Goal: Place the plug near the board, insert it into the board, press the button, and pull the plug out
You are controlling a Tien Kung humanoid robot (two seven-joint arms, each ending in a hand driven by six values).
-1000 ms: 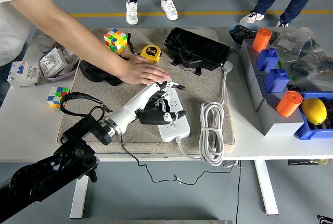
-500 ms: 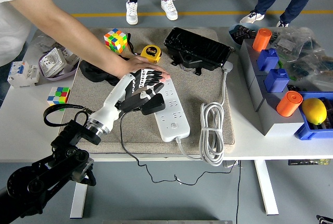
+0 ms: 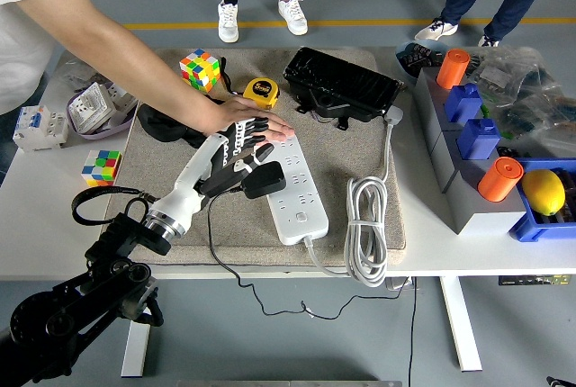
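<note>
The white power strip lies on the grey mat, running from mid-table toward the near edge. My left hand is shut on the black plug and holds it at the strip's left edge, lifted off the sockets. The plug's thin black cord trails down over the table's near edge. A person's hand presses flat on the strip's far end, just above my fingers. Only the fingertips of my right hand show, at the bottom right corner.
A coiled white cable lies right of the strip. A black box, a yellow tape measure and a Rubik's cube sit behind. A second cube is at the left. Grey and blue bins stand at the right.
My left hand has drawn back to the left and away from the strip's sockets with the black plug in it. The person's hand stays on the strip's far end.
</note>
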